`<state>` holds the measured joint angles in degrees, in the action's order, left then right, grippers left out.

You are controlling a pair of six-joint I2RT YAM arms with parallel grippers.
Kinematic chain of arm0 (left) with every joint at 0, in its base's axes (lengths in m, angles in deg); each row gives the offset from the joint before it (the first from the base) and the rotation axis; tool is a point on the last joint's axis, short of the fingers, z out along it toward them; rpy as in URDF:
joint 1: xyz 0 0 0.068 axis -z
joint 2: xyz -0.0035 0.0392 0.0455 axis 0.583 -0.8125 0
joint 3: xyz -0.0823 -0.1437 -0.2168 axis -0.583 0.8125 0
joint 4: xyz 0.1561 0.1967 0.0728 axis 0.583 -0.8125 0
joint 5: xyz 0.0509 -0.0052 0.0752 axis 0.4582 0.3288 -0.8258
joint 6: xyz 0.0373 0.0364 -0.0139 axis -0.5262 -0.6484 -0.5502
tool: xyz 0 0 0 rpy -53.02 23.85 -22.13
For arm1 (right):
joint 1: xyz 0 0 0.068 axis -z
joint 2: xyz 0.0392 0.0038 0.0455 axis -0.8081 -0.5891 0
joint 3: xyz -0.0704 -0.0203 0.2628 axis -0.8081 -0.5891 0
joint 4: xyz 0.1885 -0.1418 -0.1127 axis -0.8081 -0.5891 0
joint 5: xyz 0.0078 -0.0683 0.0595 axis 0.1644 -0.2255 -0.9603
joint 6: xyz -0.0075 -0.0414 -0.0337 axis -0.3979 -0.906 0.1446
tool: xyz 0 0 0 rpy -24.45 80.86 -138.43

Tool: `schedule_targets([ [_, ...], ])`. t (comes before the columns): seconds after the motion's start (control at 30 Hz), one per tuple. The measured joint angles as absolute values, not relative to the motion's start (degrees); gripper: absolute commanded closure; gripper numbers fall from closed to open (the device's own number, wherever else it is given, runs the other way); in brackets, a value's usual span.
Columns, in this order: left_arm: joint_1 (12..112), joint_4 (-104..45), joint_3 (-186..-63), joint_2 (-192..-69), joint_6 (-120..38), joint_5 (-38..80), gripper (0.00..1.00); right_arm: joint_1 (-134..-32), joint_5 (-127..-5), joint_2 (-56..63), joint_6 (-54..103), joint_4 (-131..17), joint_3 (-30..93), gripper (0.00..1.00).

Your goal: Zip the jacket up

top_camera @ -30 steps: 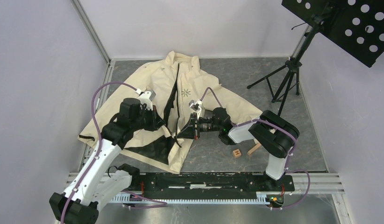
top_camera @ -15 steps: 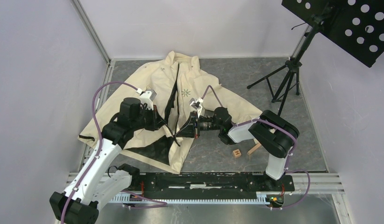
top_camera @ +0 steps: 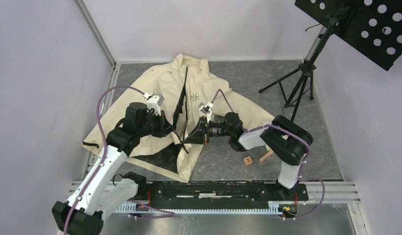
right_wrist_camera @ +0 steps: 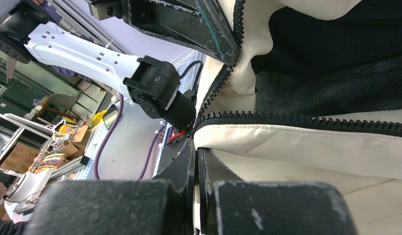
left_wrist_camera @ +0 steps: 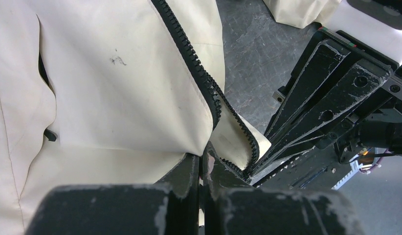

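Observation:
The cream jacket [top_camera: 160, 93] lies spread on the grey table, front open, black lining showing at the lower middle. Its dark zipper [top_camera: 185, 93] runs down the front. My left gripper [top_camera: 173, 132] is shut on the hem of the left front panel; in the left wrist view [left_wrist_camera: 203, 159] cream fabric is pinched between the jaws beside the zipper teeth [left_wrist_camera: 199, 73]. My right gripper [top_camera: 189, 138] is shut on the right panel's bottom edge; the right wrist view [right_wrist_camera: 195, 147] shows fabric clamped beside the zipper teeth [right_wrist_camera: 297, 119]. The two grippers are close together, tips nearly touching.
A small wooden cube [top_camera: 248, 160] and a wooden stick [top_camera: 265, 156] lie on the table right of the jacket. A black tripod stand [top_camera: 297, 88] with a perforated panel [top_camera: 365, 24] stands at the back right. Walls close in on the left and right.
The right gripper has risen slightly. Both stay shut on the fabric.

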<state>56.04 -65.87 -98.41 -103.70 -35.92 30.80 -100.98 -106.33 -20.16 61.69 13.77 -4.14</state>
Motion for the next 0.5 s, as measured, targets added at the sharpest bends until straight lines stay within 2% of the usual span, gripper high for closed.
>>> schedule_targets([
  [0.5,56.0,-65.4,-98.4,-103.7,-36.0,30.9,0.98,-100.3,-106.4,-21.1,66.1,16.7,-3.3,1.0],
])
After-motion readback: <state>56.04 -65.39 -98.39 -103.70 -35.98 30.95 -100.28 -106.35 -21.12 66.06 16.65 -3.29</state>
